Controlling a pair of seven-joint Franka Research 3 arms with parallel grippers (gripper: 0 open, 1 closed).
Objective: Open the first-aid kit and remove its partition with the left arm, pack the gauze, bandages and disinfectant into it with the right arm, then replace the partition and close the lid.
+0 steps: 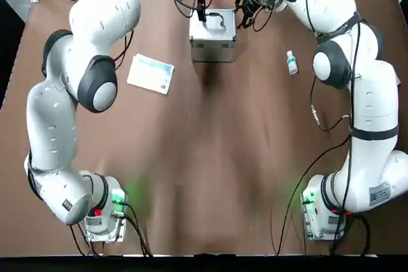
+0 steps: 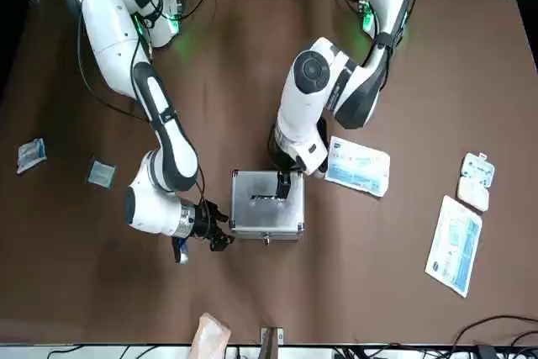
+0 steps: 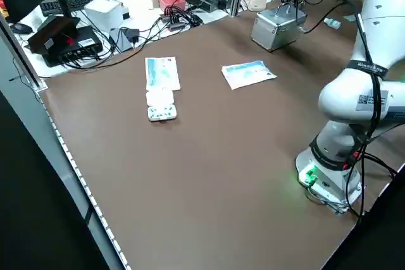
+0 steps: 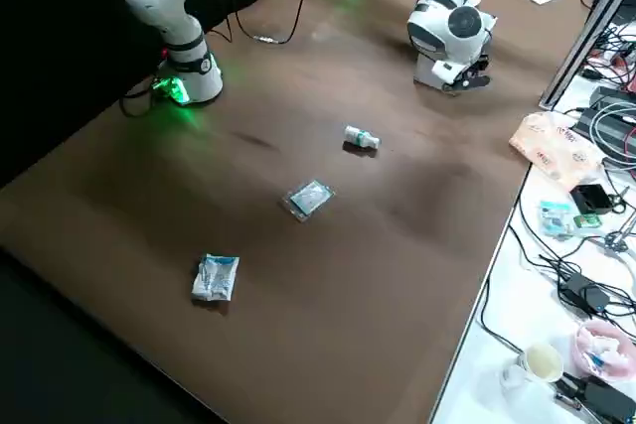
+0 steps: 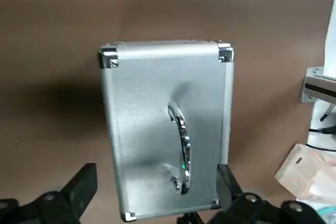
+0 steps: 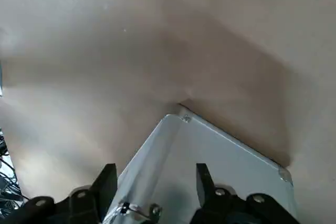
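The first-aid kit (image 1: 213, 33) stands at the far middle of the table with its lid (image 5: 157, 93) down and its wire handle on top. The partition is hidden inside. My left gripper (image 5: 155, 182) hangs just above the lid, open, its fingers spread wide. My right gripper (image 6: 153, 182) is open at the case's right side (image 2: 214, 237), close to its wall. The disinfectant (image 1: 292, 62) lies on its side to the right of the case. Two small gauze or bandage packets (image 4: 310, 198) (image 4: 216, 277) lie farther right.
A flat blue-white pack (image 1: 151, 73) lies left of the case. Another flat pack (image 2: 454, 245) and a small white blister box (image 2: 475, 181) sit at the far left. Cables, boxes and a bag crowd the bench beyond the table's far edge (image 3: 190, 4).
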